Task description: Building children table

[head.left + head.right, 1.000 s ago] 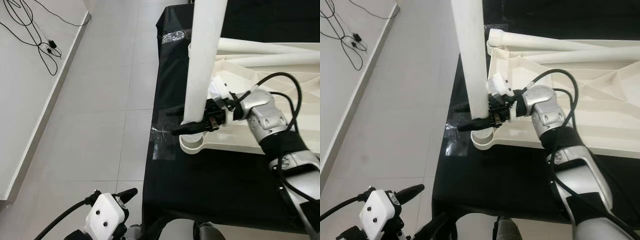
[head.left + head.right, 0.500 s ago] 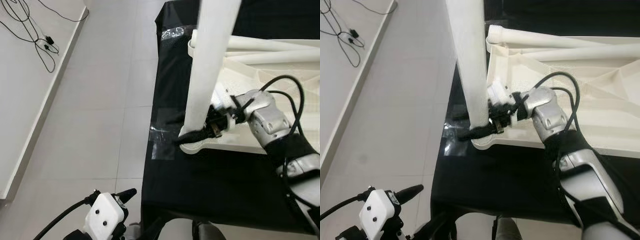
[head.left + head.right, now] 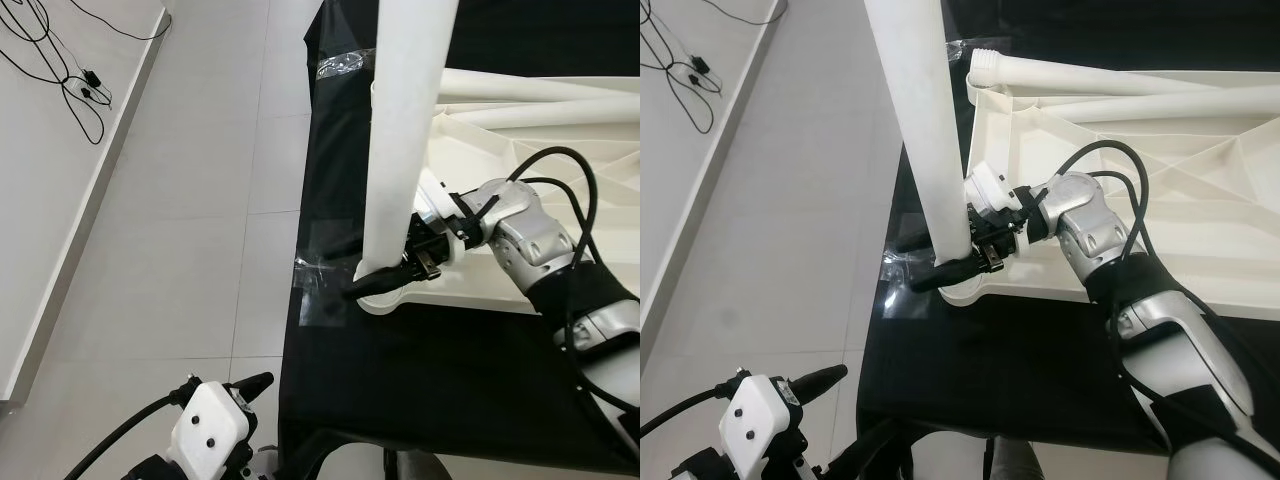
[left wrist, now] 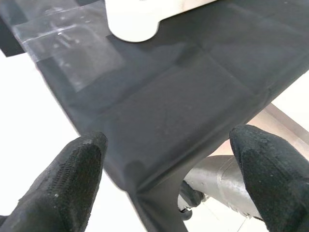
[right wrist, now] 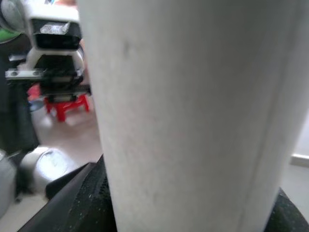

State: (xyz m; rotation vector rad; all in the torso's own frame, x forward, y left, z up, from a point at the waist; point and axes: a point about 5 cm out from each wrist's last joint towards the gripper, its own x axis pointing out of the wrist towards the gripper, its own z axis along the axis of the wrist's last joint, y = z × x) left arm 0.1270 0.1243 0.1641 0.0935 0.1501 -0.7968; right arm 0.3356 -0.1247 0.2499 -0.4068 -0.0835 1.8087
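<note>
White leg lowered onto tabletop corner socket, right fingers clamped on it, left fingers apart, black cloth below

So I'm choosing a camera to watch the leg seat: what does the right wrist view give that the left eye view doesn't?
Right wrist view: the white leg close up between the right gripper's fingers, with red stools behind.

Left eye view: the leg's foot at the tabletop's corner socket, the black cloth, wall cables, and the idle left gripper.

Both: right gripper shut on the leg.
</note>
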